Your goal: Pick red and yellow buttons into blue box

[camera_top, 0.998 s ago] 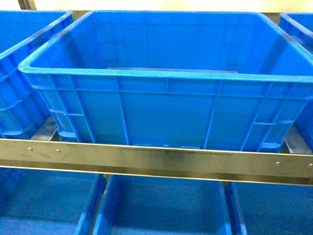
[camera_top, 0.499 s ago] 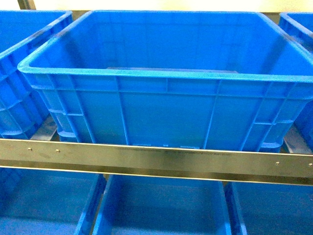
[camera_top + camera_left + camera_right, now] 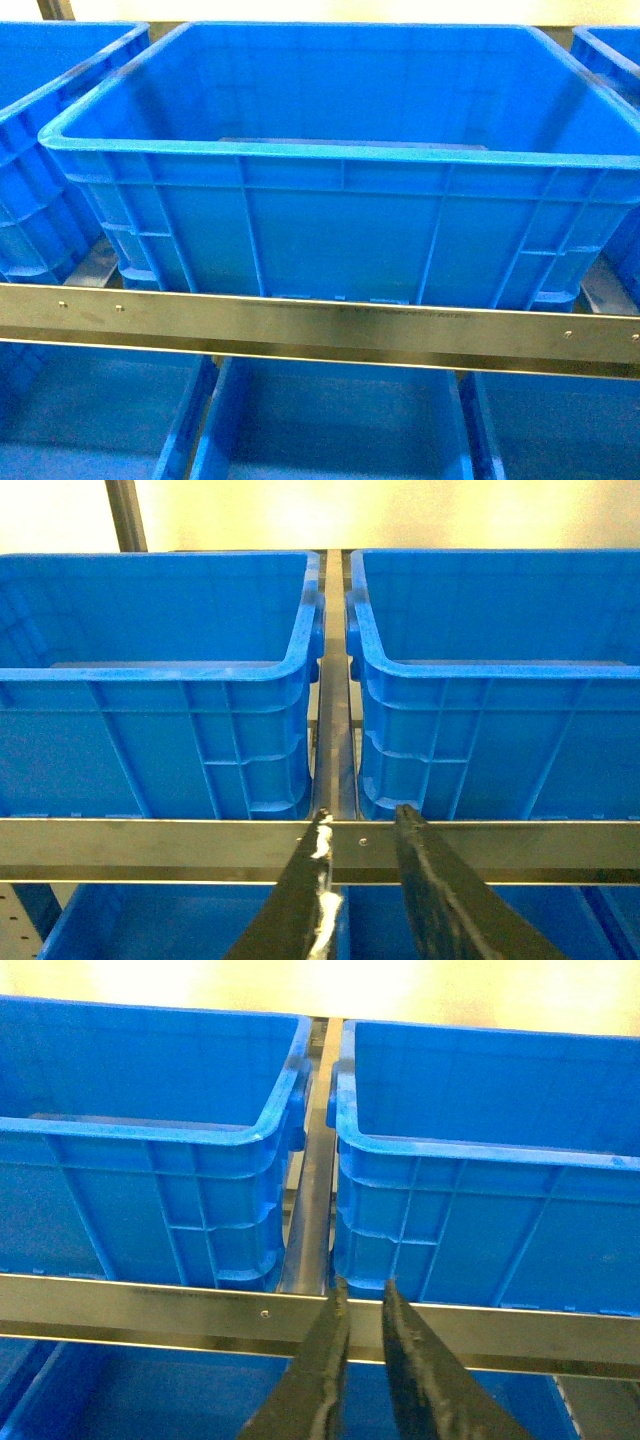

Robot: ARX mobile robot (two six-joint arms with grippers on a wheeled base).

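Blue plastic fills nearly every view: a large deep blue box (image 3: 340, 150) with ribbed sides and a thick rolled rim sits on the upper level of a metal shelf (image 3: 320, 322), centred against the shelf's front rail in the head view. More blue crates (image 3: 50, 160) stand beside it at the left and right edges of the shelf, and others sit on the level below. No red or yellow button shows in any view, and the part of the box's inside that can be seen looks bare. Neither arm appears in the head view. Each wrist camera looks level at the shelf front, towards the narrow gap between two neighbouring crates. The left tool (image 3: 360, 825) sits low, its two dark fingers slightly parted with nothing between them, the tips level with the front rail. The right tool (image 3: 362, 1295) is posed much the same, its fingers nearly together and empty. The step in hand seems to be finding the buttons. To do it well, the robot would likely need to look elsewhere, perhaps into the lower crates, keep both tools drawn back from the rail while moving, and open a tool wider before closing on a button's cap.
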